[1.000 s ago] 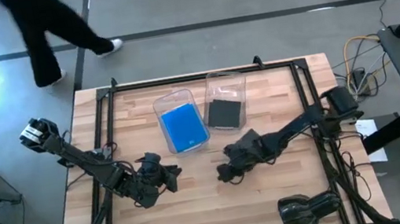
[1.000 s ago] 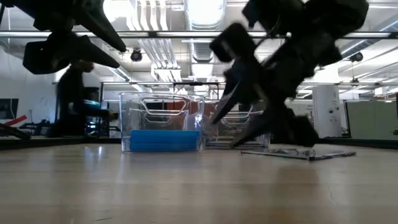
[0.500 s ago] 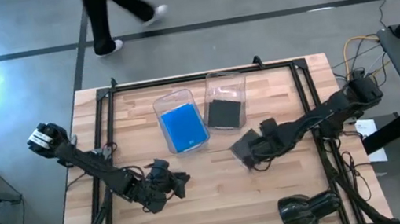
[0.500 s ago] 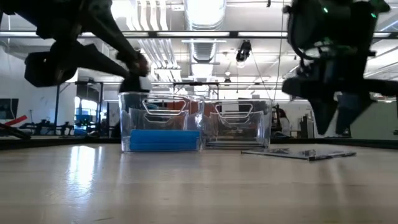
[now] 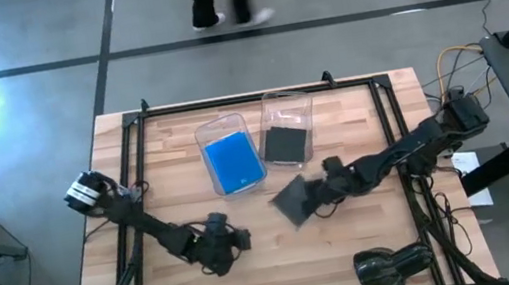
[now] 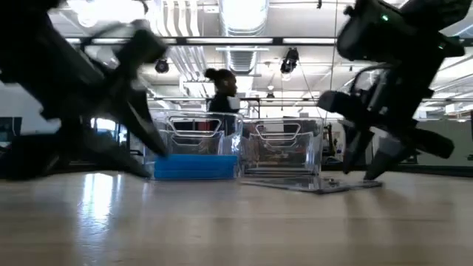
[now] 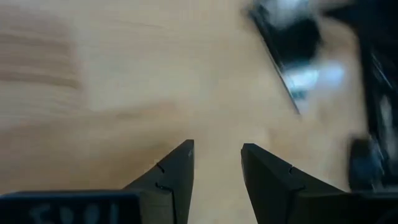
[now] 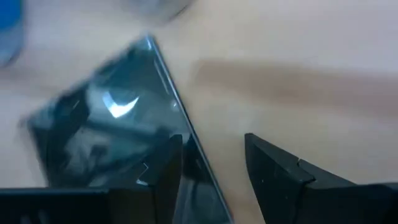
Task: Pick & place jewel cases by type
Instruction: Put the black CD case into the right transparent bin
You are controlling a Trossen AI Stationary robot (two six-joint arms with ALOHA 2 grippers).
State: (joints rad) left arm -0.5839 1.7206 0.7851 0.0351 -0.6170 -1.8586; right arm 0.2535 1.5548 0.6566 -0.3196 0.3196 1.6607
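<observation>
Item: loose dark jewel case, thin, flat, square, glossy, with a glint across its face in the right wrist view. It lies flat on the table, near its middle and in front of the two trays. You have this one left to place.

Item: blue jewel cases, translucent bright blue, stacked in the left clear tray. How many are in the stack, you cannot count from here. Judged done.

Item: dark jewel cases, grey-black, lying in the right clear tray. Count not readable. Judged partly filled, pending the loose one.

Item: trays, clear hard plastic, rectangular, side by side and touching at the table's far middle.

Item: right gripper, at the loose case's edge. Fingers apart; one finger overlaps the case in the right wrist view, the other stands over bare wood. You cannot tell whether either touches it.

Item: left gripper, low over bare wood at the near left, well apart from every case. Fingers apart, holding nothing.

Item: table, pale wood planks with visible grain, inside a black metal frame.
</observation>
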